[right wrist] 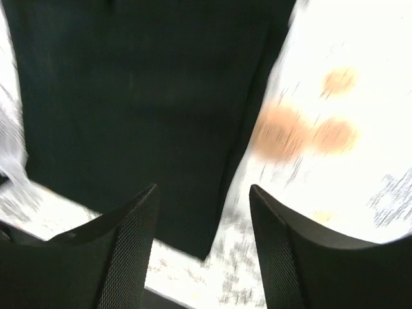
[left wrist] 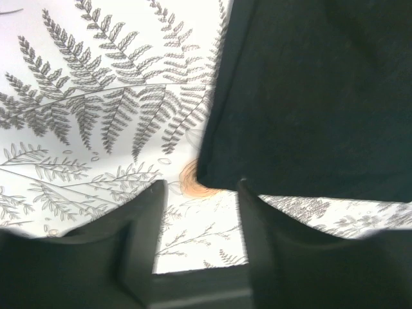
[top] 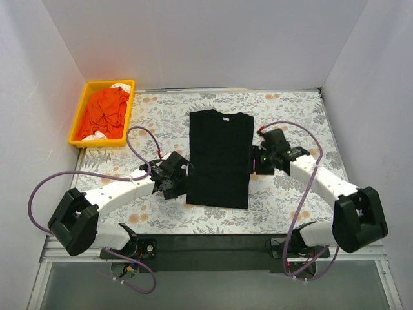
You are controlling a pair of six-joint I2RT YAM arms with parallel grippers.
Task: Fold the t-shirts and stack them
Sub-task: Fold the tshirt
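Note:
A black t-shirt (top: pixel 219 158) lies flat in the middle of the table, folded into a long rectangle with its neck label at the far end. My left gripper (top: pixel 184 175) sits at its near left edge, open. In the left wrist view the shirt's corner (left wrist: pixel 309 90) lies just ahead of the open left gripper (left wrist: pixel 199 187), with only tablecloth between the fingers. My right gripper (top: pixel 253 159) is at the shirt's right edge, open. In the blurred right wrist view a corner of the shirt (right wrist: pixel 141 96) lies below the open right gripper (right wrist: pixel 203 188), apart from both fingers.
A yellow tray (top: pixel 82 106) at the far left corner holds crumpled orange cloth (top: pixel 106 113) and some white cloth. The table has a floral cover (top: pixel 290 116). White walls close in on the left, back and right. Purple cables loop beside both arms.

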